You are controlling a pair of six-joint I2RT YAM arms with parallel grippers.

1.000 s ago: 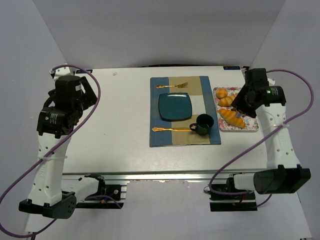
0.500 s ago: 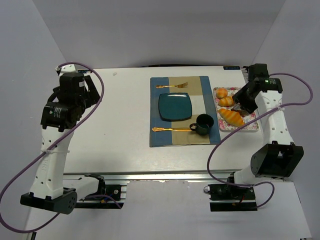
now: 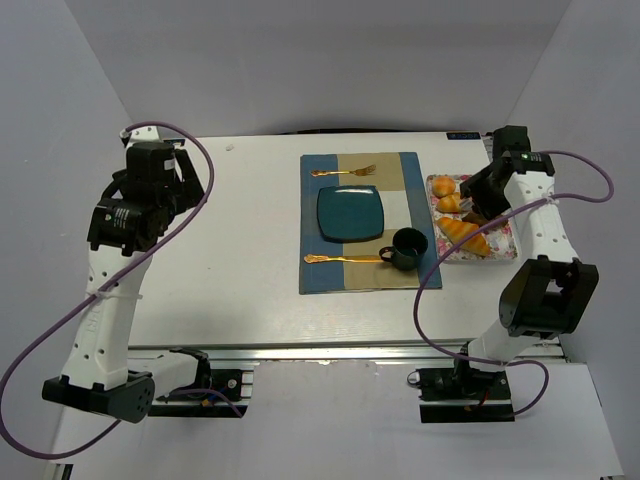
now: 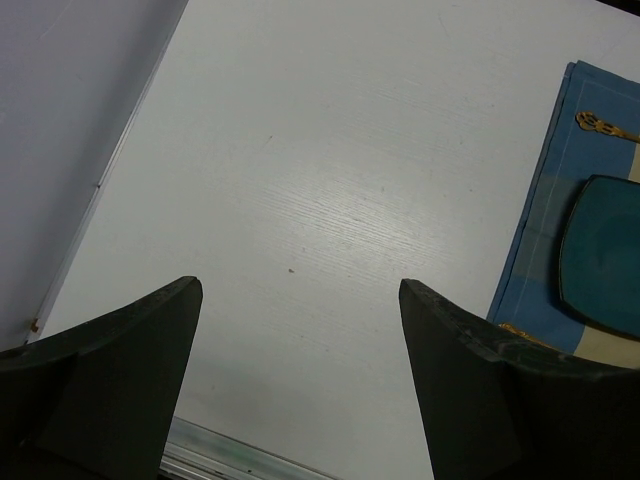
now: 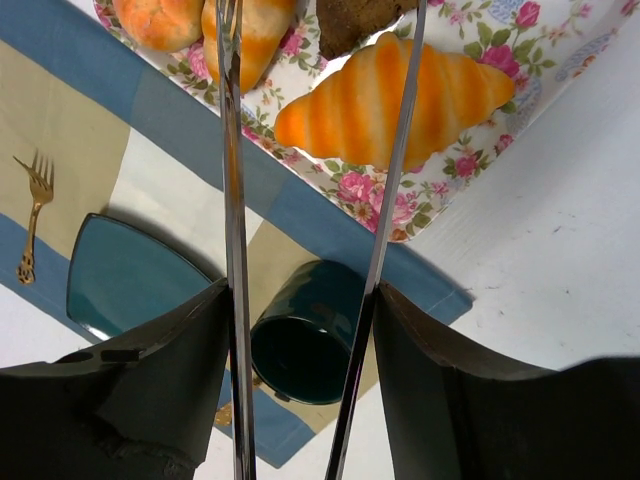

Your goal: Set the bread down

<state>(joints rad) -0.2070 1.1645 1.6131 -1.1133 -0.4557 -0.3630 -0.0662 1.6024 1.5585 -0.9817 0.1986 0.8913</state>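
Note:
The bread [image 5: 362,20], a small dark brown pastry, lies on the flowered tray [image 5: 470,150] at the top edge of the right wrist view, between two metal tong arms [image 5: 232,200]. My right gripper [image 5: 302,290] holds these tongs, and their tips are out of view. In the top view the right gripper [image 3: 480,200] hovers over the tray [image 3: 500,250] and partly hides the bread. My left gripper [image 4: 300,285] is open and empty above the bare table, also seen at the far left in the top view [image 3: 185,180].
Two golden croissants [image 5: 395,95] [image 5: 255,30] and a round bun [image 5: 160,20] share the tray. A teal plate [image 3: 350,212], dark mug [image 3: 408,248], fork [image 3: 345,171] and spoon [image 3: 345,259] lie on the blue placemat [image 3: 420,275].
The right arm has folded back, its gripper with the tongs shifting slightly toward the tray's far side. The left arm has swung a little toward the far right.

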